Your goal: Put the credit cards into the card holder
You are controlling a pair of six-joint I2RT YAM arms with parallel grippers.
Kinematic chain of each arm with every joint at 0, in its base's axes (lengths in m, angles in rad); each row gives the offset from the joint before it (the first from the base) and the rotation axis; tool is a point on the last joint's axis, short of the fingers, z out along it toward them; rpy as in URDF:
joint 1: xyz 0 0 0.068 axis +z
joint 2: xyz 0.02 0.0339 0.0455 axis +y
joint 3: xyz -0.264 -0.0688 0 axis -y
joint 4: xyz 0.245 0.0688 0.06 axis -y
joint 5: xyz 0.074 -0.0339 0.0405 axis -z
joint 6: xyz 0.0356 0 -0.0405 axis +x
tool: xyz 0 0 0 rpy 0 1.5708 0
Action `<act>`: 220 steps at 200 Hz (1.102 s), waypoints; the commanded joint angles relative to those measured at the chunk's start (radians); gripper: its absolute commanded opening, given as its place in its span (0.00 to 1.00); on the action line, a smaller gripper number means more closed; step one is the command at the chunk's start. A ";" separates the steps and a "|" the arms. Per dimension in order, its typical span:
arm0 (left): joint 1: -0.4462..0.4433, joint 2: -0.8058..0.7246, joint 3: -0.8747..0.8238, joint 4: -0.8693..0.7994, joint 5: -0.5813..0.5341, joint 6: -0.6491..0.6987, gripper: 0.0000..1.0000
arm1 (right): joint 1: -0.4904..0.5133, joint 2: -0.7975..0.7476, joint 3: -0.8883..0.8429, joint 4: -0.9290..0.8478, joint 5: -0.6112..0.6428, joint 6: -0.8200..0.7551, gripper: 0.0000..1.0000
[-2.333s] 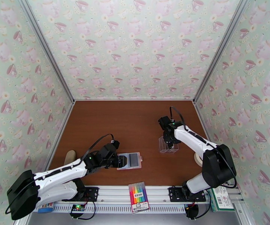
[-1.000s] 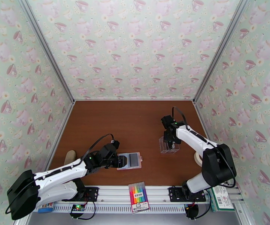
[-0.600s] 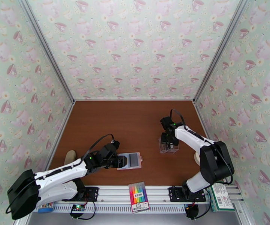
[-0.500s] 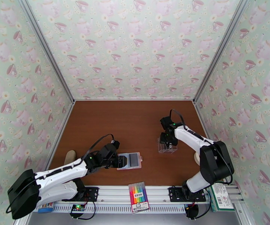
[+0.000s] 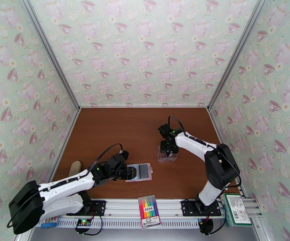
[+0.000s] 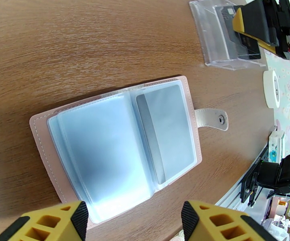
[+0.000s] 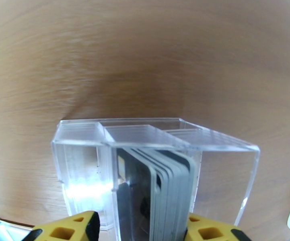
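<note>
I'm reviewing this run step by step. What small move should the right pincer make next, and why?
Probably close the right pincer on the credit cards and lift. Its fingertips flank the cards standing in the clear box, a gap showing on one side, and the card holder lies open under the open left pincer.

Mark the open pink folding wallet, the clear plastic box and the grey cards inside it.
Open pink folding wallet [image 6: 207, 118], left wrist view, snap tab.
Clear plastic box [image 7: 80, 169], right wrist view, left wall.
Grey cards [image 7: 169, 185], right wrist view, middle of the stack.
</note>
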 commanded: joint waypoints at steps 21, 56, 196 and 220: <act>0.006 -0.023 -0.022 0.007 0.004 -0.008 0.67 | 0.005 -0.042 0.035 -0.021 0.052 0.021 0.57; 0.006 -0.020 -0.025 0.016 0.007 -0.010 0.67 | 0.005 -0.072 0.035 -0.049 0.102 0.009 0.61; 0.006 -0.020 -0.025 0.010 0.007 -0.012 0.68 | 0.002 -0.028 -0.007 -0.010 0.094 -0.007 0.62; 0.006 -0.022 -0.025 0.010 0.006 -0.012 0.67 | 0.003 -0.028 -0.015 -0.010 0.101 -0.008 0.59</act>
